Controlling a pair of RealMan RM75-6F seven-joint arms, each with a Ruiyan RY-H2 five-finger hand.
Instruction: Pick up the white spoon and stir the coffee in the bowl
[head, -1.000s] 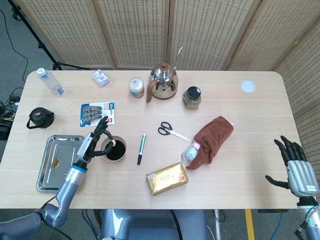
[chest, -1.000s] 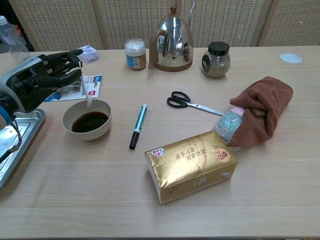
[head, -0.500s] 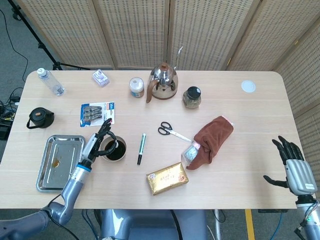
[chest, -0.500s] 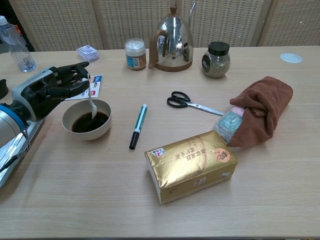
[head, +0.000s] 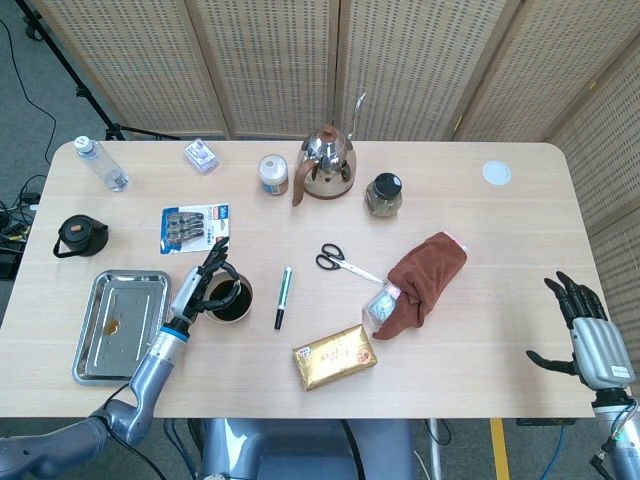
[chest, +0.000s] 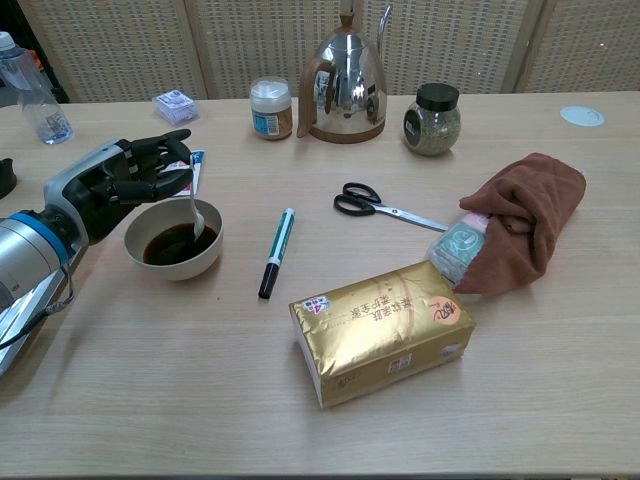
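place: lab or studio | cues: folding perforated screens; tripod leg; floor cables

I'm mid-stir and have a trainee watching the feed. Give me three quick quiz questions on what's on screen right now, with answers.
1. True or false: the left hand holds the white spoon with its tip down in the bowl.
2. Which object lies nearest the bowl on its right in the chest view: (a) the scissors, (b) the green pen, (c) the gold packet?
3. What is the right hand holding?

Key
1. True; the spoon's tip sits in the coffee.
2. b
3. Nothing; it shows open at the table's edge in the head view.
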